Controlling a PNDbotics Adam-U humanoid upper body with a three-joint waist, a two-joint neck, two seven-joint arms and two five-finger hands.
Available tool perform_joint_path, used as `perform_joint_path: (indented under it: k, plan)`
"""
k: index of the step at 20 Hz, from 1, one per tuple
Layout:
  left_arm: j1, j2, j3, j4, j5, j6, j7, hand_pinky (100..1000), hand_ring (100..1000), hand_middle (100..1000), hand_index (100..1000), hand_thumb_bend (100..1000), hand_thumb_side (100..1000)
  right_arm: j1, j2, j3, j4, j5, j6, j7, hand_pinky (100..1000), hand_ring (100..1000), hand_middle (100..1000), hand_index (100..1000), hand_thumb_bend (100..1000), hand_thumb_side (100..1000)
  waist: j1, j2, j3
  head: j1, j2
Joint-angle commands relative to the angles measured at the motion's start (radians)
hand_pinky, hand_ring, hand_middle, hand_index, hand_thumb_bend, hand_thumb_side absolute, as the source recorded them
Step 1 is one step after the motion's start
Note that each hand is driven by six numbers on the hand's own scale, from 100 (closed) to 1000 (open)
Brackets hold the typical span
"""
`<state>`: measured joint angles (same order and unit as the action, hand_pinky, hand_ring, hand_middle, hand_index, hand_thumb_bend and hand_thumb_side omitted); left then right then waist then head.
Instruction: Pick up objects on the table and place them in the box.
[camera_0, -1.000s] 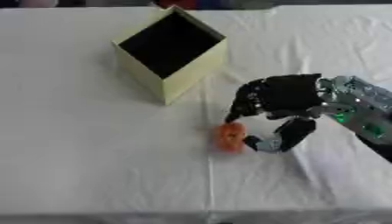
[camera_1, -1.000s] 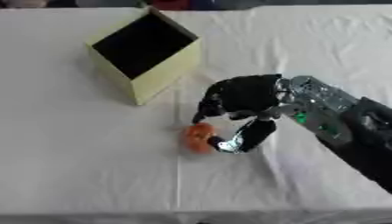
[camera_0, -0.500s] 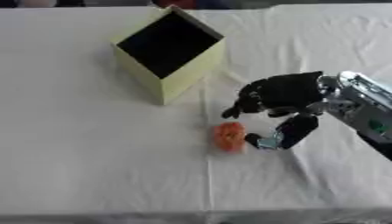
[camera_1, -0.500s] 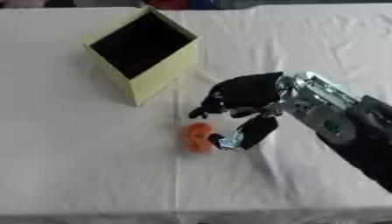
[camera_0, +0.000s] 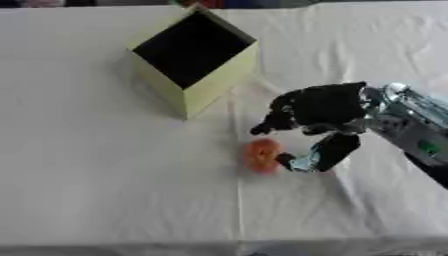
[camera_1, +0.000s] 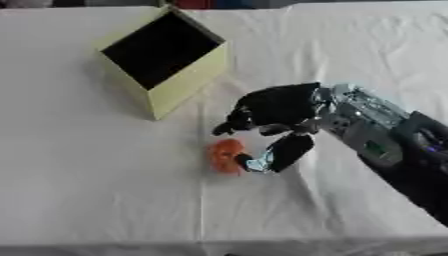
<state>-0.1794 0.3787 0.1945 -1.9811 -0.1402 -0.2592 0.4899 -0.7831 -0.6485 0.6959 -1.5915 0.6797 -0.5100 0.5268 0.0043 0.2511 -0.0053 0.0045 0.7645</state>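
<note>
One small orange object (camera_0: 262, 155) lies just left of the right hand (camera_0: 319, 107), whose fingers look spread open, thumb maybe touching it.

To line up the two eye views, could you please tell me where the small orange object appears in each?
Left eye view: the orange object lies just right of centre, beside the right hand.
Right eye view: it lies just left of centre, again beside the hand.
Shared landmark: the yellow box, up and to its left in both.
</note>
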Motion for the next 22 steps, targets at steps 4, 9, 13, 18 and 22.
perform_joint_path:
  k: [4,9,13,18,22]
  plan:
    - [-0.012,0.008,0.004,-0.019,0.005,-0.003,-0.007,680,605,648,698,122,819,-0.019,0.015,-0.009,-0.008,0.056,-0.012,0.011,905,753,700,988,100,1000,0.003,-0.011,0.006,-0.005,-0.001]
    - [-0.015,0.006,0.005,-0.019,0.008,-0.005,-0.008,680,605,648,697,122,819,-0.021,0.028,-0.003,0.025,0.072,-0.021,0.026,899,743,682,984,100,1000,0.004,-0.007,0.01,-0.006,-0.004]
    - [-0.016,0.005,0.004,-0.019,0.014,-0.006,-0.01,680,604,647,696,122,819,-0.018,0.027,-0.006,0.044,0.088,-0.02,0.029,897,740,660,981,100,1000,0.005,-0.004,0.012,-0.007,-0.007]
    - [-0.015,0.006,0.006,-0.019,0.016,-0.006,-0.011,679,604,647,696,121,819,-0.019,0.01,-0.009,0.064,0.103,-0.021,0.032,898,746,665,985,100,1000,0.005,-0.003,0.008,-0.007,-0.009]
    - [-0.014,0.005,0.005,-0.019,0.017,-0.006,-0.012,679,603,647,695,120,819,-0.016,0.008,-0.01,0.072,0.105,-0.024,0.034,894,740,627,956,100,1000,0.007,-0.002,0.006,-0.01,-0.011]
